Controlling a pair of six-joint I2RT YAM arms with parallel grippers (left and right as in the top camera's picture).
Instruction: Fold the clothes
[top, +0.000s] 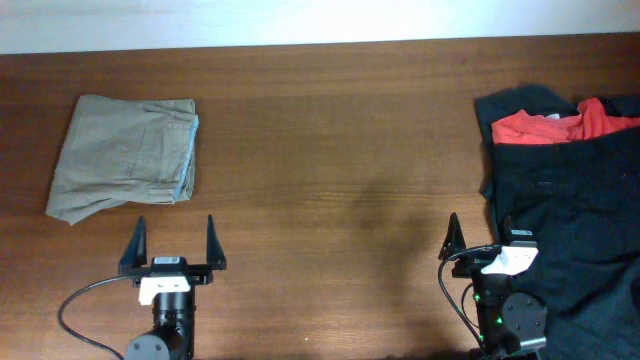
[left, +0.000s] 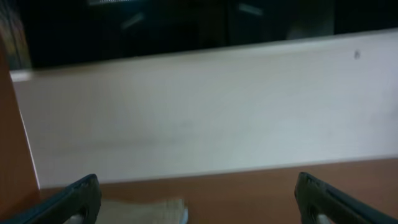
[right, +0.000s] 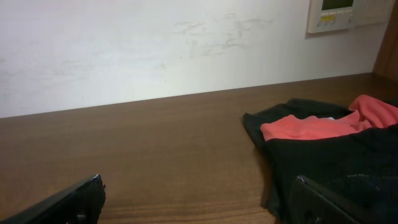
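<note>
The khaki-beige shorts (top: 125, 155) lie folded into a compact rectangle at the far left of the table, a pale blue lining edge showing along their right side. A blurred corner of them shows in the left wrist view (left: 140, 210). My left gripper (top: 172, 243) is open and empty, near the front edge, below and a little right of the shorts. My right gripper (top: 480, 236) is open and empty at the front right, its right finger over the black cloth. Its fingers also frame the right wrist view (right: 199, 202).
A heap of black garments (top: 570, 200) covers the table's right side, with a red-orange garment (top: 560, 122) on top at the back. Both show in the right wrist view, the black garments (right: 323, 155) and the red-orange one (right: 311, 127). A white wall runs behind the table.
</note>
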